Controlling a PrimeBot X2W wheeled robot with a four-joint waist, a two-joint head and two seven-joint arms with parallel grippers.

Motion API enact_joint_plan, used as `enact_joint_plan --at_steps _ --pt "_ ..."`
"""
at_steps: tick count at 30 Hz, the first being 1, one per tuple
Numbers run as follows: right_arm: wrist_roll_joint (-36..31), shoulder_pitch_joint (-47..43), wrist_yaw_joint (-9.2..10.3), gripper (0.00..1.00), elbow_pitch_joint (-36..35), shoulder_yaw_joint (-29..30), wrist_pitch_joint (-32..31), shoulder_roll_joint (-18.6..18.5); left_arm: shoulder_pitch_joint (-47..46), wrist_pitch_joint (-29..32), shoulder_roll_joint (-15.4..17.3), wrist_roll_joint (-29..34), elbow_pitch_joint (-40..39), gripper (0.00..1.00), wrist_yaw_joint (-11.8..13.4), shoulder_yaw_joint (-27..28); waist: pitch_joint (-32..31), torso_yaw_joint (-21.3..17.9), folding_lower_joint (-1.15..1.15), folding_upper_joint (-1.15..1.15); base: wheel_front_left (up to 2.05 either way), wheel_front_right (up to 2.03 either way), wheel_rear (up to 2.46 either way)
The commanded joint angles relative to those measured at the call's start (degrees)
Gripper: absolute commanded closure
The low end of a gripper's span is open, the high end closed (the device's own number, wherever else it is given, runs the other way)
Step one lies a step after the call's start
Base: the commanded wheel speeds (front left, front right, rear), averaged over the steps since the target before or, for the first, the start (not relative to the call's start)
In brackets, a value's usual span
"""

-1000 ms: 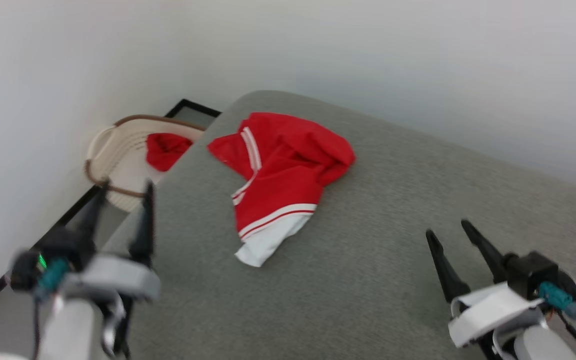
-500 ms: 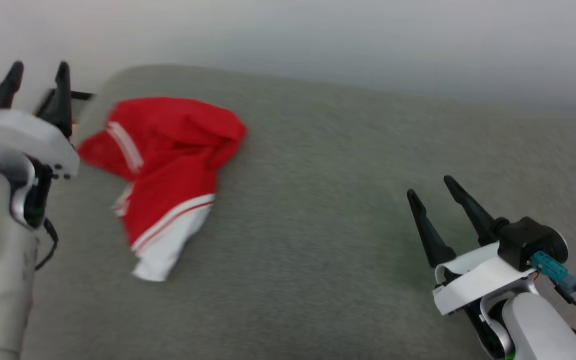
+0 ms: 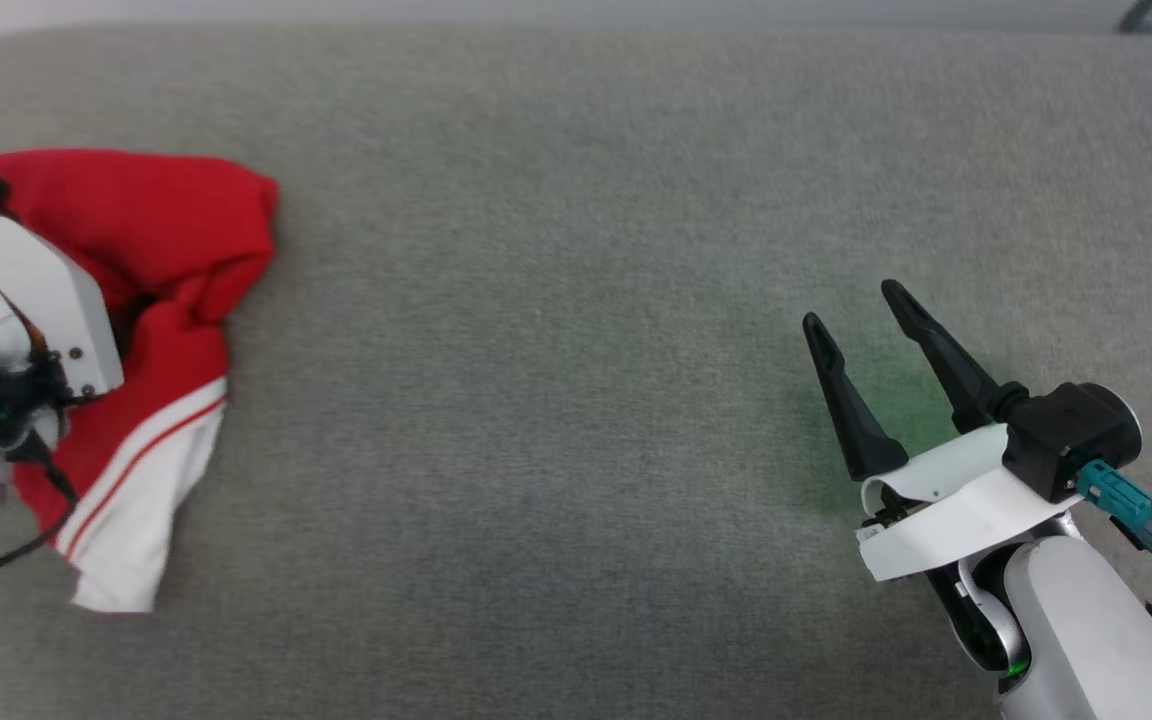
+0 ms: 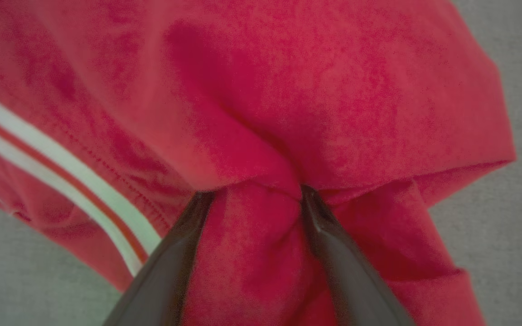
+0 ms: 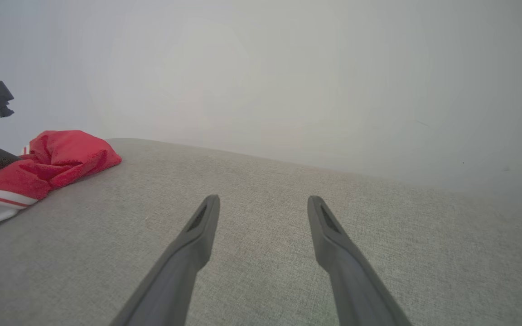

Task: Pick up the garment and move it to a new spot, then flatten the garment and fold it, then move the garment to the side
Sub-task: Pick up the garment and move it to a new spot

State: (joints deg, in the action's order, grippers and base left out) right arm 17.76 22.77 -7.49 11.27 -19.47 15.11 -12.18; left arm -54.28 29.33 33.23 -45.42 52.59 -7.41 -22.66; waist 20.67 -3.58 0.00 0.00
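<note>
Garment (image 3: 171, 230) lies bunched at the left end of the grey cushion (image 3: 576, 350) — left gripper (image 4: 254, 194) has dropped onto it, 2 fingers (image 4: 175, 253) spread astride a fold, pinch likely next; right gripper (image 3: 848, 304) idles open.

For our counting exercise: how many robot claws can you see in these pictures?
2. The left claw, open, pokes into the red garment; the right claw hovers open over the grey cushion, away from the garment.
</note>
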Motion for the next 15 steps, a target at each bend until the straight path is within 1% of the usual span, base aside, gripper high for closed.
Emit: enact_joint_plan --at_steps 1,5,10,11,12,13,14,15 --pt "0.0 0.6 0.0 0.0 -0.5 -0.1 0.1 0.1 -0.6 1.8 0.3 -0.9 0.9 0.0 -0.1 -0.8 4.6 -3.7 0.0 0.0 0.0 0.0 0.0" --pt "-0.3 1.1 0.0 0.0 -1.6 0.1 0.1 -0.1 0.5 6.8 -1.7 -4.4 3.5 0.0 -0.1 -1.9 6.4 -3.8 0.0 0.0 0.0 0.0 0.0" --pt "-0.6 1.7 0.0 0.0 -2.4 0.0 0.1 -0.5 2.4 9.2 -4.0 -6.8 4.7 0.0 -0.1 -4.4 7.8 -3.7 0.0 0.0 0.0 0.0 0.0" --pt "-0.6 1.7 0.0 0.0 -2.5 -0.1 0.1 -0.6 2.8 9.1 -4.4 -7.1 4.7 0.15 -0.1 -4.9 7.8 -3.7 0.0 0.0 0.0 0.0 0.0" --pt "-0.7 1.9 0.0 0.0 -2.6 -0.2 0.1 -0.7 3.2 8.6 -4.7 -7.2 4.5 0.45 -0.1 -5.5 7.8 -3.6 0.0 0.0 0.0 0.0 0.0" --pt "-0.7 2.1 0.0 0.0 -2.8 -0.2 0.1 -0.7 3.4 7.7 -4.7 -7.4 4.4 0.61 -0.1 -5.9 7.7 -3.5 0.0 0.0 0.0 0.0 0.0" --pt "-0.7 2.3 0.0 0.0 -2.9 -0.3 0.1 -0.8 3.7 6.7 -4.8 -7.6 4.2 0.91 -0.1 -6.2 7.4 -3.4 0.0 0.0 0.0 0.0 0.0" --pt "-0.7 2.2 0.0 0.0 -2.9 -0.4 0.1 -0.8 4.0 5.8 -4.8 -7.8 3.7 1.0 -0.1 -6.7 7.0 -3.3 0.0 0.0 0.0 0.0 0.0"
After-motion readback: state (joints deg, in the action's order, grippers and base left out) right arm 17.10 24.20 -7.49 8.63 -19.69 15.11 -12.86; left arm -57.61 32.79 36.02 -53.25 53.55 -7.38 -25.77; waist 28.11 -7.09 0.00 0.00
